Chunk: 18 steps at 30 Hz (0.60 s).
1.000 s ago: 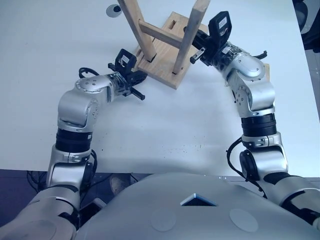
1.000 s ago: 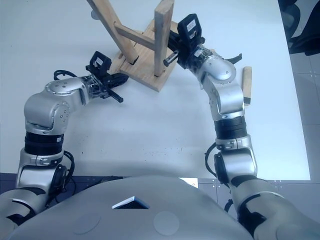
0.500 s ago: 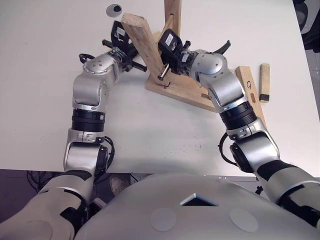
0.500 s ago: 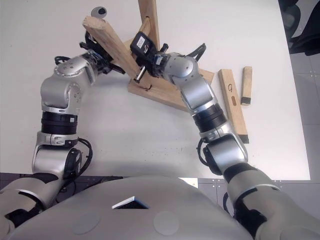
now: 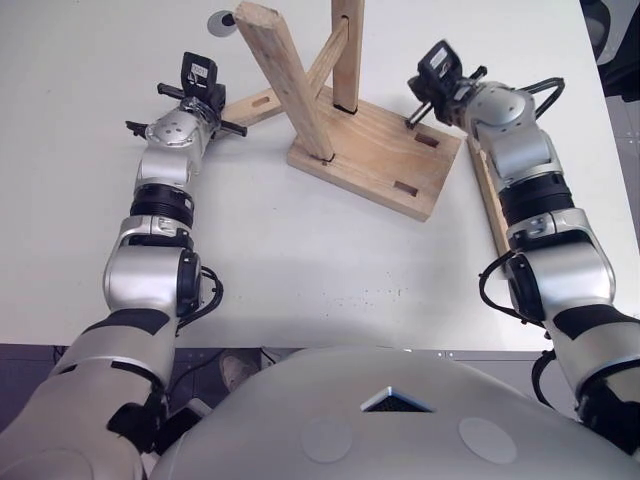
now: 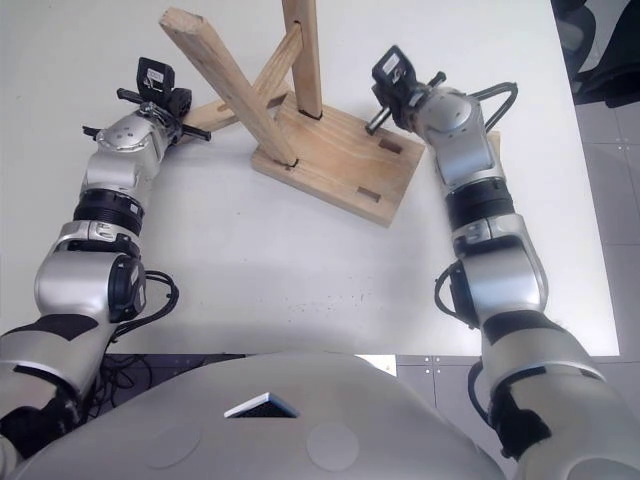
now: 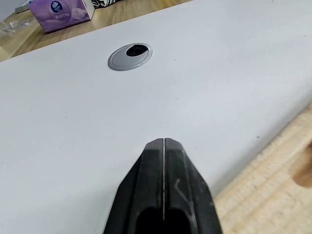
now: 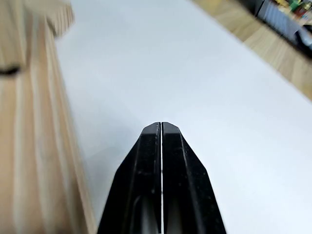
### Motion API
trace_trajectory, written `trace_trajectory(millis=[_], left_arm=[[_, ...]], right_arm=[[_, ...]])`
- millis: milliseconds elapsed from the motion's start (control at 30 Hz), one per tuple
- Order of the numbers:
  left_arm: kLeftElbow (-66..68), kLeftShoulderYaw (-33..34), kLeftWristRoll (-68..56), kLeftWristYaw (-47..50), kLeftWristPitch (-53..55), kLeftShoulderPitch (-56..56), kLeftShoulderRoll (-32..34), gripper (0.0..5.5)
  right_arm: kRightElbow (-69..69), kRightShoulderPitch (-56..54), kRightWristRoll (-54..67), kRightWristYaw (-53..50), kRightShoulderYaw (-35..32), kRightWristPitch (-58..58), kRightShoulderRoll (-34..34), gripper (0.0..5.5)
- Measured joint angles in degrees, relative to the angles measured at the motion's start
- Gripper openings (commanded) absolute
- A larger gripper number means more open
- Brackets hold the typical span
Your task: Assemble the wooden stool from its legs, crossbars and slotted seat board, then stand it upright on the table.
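The slotted seat board (image 5: 395,170) lies flat mid-table. Two legs stand in it: one leaning toward me (image 5: 290,85), one upright (image 5: 348,50), with a crossbar (image 5: 326,65) between them. A slotted wooden piece (image 5: 255,103) lies flat at the board's far left; its edge also appears in the left wrist view (image 7: 273,185). My left gripper (image 5: 200,88) is beside that piece, shut (image 7: 164,142) on nothing. My right gripper (image 5: 428,92) is at the board's far right corner, shut (image 8: 161,125) and empty, with the board's edge (image 8: 34,146) alongside.
Another loose leg (image 5: 488,200) lies on the table under my right forearm, near the right edge. A round cable grommet (image 5: 228,20) sits in the table beyond my left gripper. A purple box (image 7: 58,9) stands past the table's far edge.
The board with its legs has turned and settled flat. My right gripper has left the leg's base and swung out to the right. My left arm has stretched out to the far left.
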Motion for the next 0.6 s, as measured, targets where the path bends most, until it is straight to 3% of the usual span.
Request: trace_trajectory(millis=[133,300,400,567,600], left_arm=[[-22.6,-0.3,-1.0,0.0,13.1,10.9,0.6,0.0],[-50.3,-4.8,-1.5,-1.1,34.0,22.2,1.7,0.0],[-65.7,-7.8,-4.1,-5.0,47.9,27.3,5.6,0.0],[-78.6,-3.2,-9.7,-9.8,59.5,17.4,11.0,0.0],[-80.3,-3.3,-12.4,-11.2,62.0,16.8,9.7,0.0]], right_arm=[[-6.6,3.0,-4.2,6.1,5.0,-1.4,-4.0,0.01],[-14.7,6.6,-6.6,9.3,6.7,0.9,-7.3,0.01],[-20.7,9.3,-7.1,12.0,7.3,3.9,-9.8,0.01],[-25.3,11.0,-7.7,12.6,7.6,7.7,-10.8,0.01],[-25.6,11.1,-7.9,12.6,7.7,8.0,-10.8,0.01]])
